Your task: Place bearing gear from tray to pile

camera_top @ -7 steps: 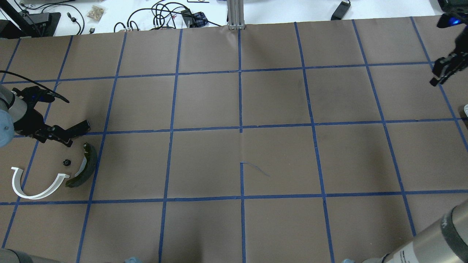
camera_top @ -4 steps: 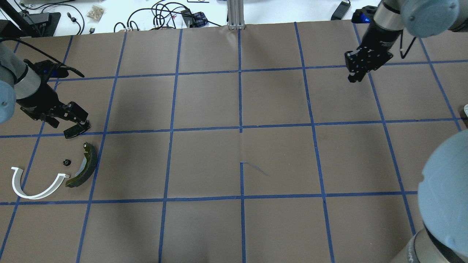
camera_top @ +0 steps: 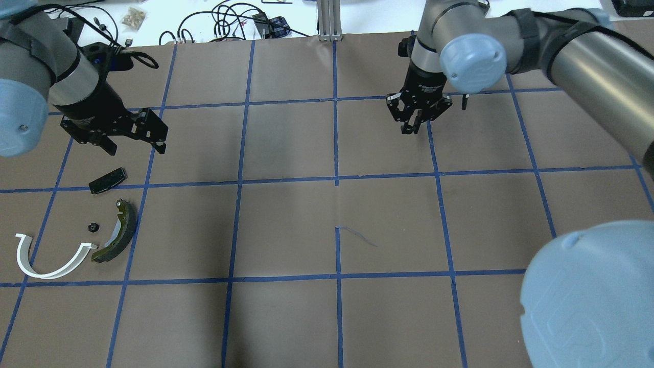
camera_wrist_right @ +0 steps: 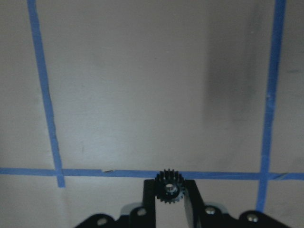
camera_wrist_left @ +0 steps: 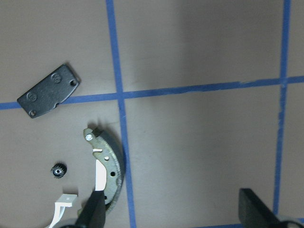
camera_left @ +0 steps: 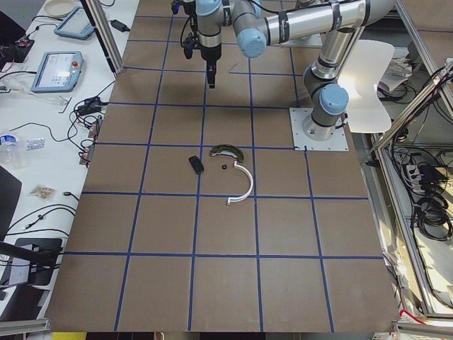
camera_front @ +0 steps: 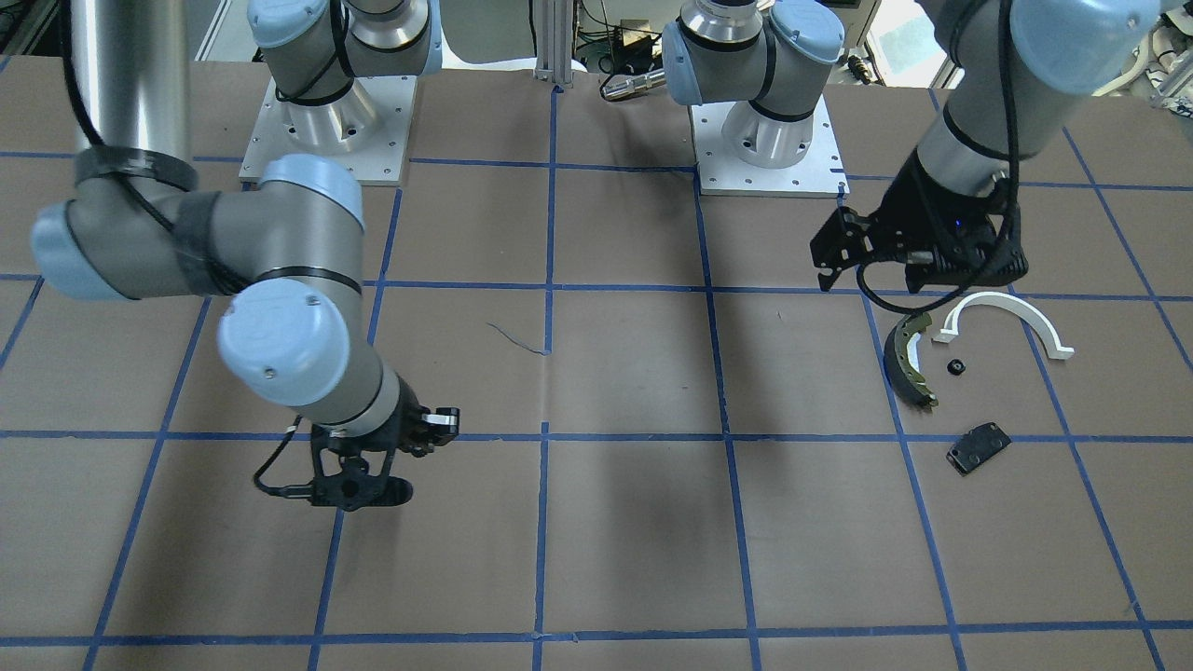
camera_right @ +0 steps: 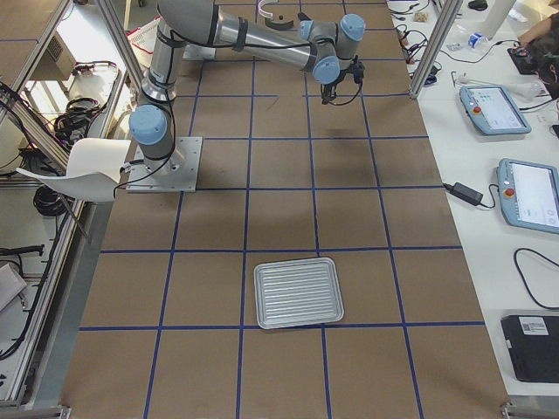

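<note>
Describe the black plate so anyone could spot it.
At the table's left end, a pile lies near the left gripper. The plate is one of its pieces, on a blue tape line. Unlike the curved brake shoe beside it, it is flat and rectangular.

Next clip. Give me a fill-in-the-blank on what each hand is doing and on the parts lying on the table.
1. The right hand is shut on a small black ____.
2. The left hand is ____ and holds nothing.
3. The flat black plate lies across a ____ tape line.
4. The curved brake shoe lies beside a half-ring coloured ____.
Missing words: gear; open; blue; white.
</note>
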Controlling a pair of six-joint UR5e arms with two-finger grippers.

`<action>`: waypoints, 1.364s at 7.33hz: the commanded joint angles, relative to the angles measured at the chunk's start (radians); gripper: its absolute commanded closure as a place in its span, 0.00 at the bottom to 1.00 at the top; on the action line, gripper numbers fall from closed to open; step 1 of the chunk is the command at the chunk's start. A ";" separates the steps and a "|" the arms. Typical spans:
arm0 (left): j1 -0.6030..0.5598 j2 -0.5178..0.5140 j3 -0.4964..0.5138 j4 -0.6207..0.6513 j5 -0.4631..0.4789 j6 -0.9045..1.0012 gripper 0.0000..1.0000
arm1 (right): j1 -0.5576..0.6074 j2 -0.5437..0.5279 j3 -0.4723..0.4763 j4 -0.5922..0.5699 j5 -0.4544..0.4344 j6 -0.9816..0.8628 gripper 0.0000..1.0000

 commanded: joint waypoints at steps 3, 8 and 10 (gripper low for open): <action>-0.132 0.025 0.148 -0.174 -0.009 -0.087 0.00 | 0.229 0.025 0.099 -0.191 0.061 0.306 1.00; -0.133 0.025 0.141 -0.174 -0.009 -0.082 0.00 | 0.283 0.031 0.098 -0.186 0.038 0.309 0.00; -0.133 0.022 0.140 -0.176 -0.005 -0.084 0.00 | 0.201 -0.016 0.096 -0.169 -0.050 0.249 0.00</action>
